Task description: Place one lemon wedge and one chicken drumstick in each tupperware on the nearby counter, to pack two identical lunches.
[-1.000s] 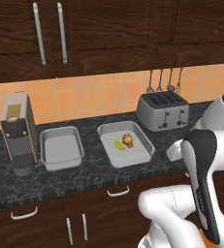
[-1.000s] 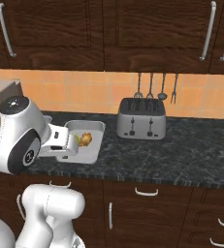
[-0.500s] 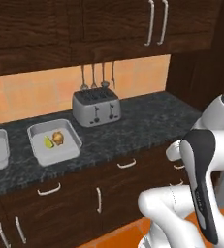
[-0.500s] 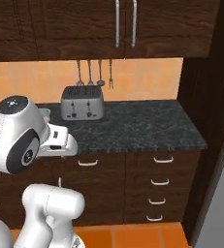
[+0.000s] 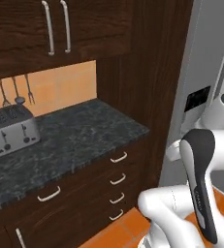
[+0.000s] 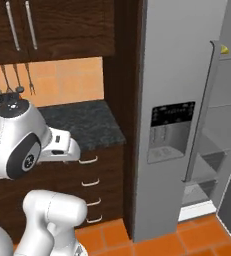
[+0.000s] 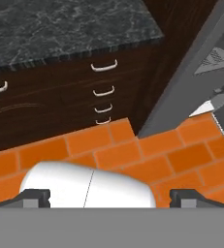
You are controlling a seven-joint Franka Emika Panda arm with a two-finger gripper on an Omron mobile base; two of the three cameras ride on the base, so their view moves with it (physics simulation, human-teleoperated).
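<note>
Claw [image 7: 108, 197] hangs wide and empty over the orange floor, facing the desk [image 5: 79, 140] drawers. Neither tupperware lies on the stretch of desk in sight, which carries a toaster [image 5: 9, 130]. An open fridge [image 6: 187, 110] stands alongside. Judged step: fetching food; next, reach inside for a lemon wedge or drumstick.

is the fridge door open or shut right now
Open. In the right base view the fridge door stands swung out from the grey fridge, and shelves show in the gap behind it.
</note>
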